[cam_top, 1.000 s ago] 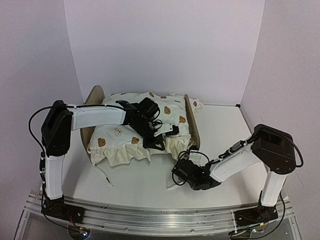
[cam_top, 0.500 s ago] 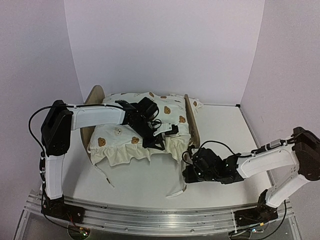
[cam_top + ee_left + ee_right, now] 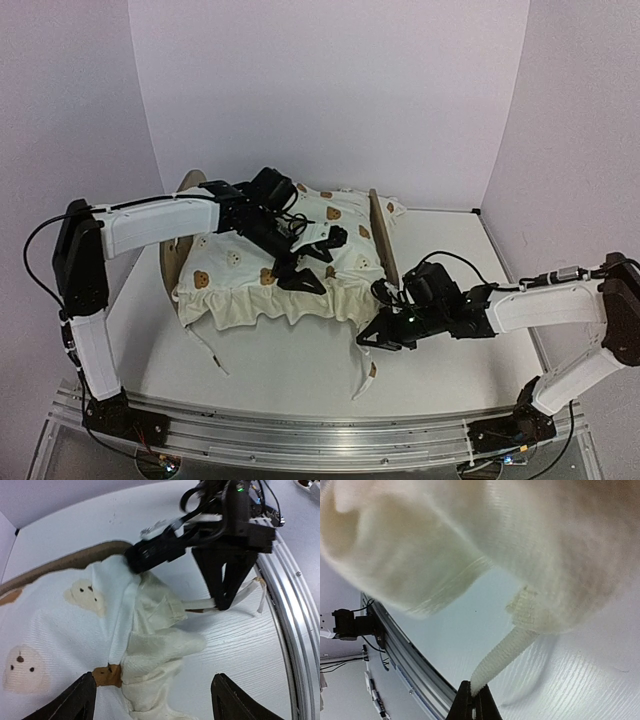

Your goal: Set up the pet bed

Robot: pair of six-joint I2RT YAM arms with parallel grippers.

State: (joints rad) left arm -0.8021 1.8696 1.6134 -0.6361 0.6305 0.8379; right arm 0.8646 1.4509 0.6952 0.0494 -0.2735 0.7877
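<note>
Now, working the near corner by the footboard. Find the pet bed [image 3: 383, 238] at the back-middle of the bench [image 3: 455, 255], headboard left, footboard right, buried almost wholly under the cream bear-print bedding [image 3: 245, 285]. Note the right claw [image 3: 474, 701] clenched on a bedding tie [image 3: 502, 652], low over the bench just in front of the footboard, with a loose end trailing past the grip. Note the left claw [image 3: 152, 702] released, spread wide just above the bedding near that same corner, gripping nothing.

To do this step well: draw the tie gently and low along the bench, never upward, so as not to drag the light frame or peel the cover off the far side. Better to lower the left claw flat onto the bedding first and pin it there. Mind the pinch too: caught by the very fingertips only, so probably apt to slip under a sharp tug. Cannot tell from here where to fasten the tie.
</note>
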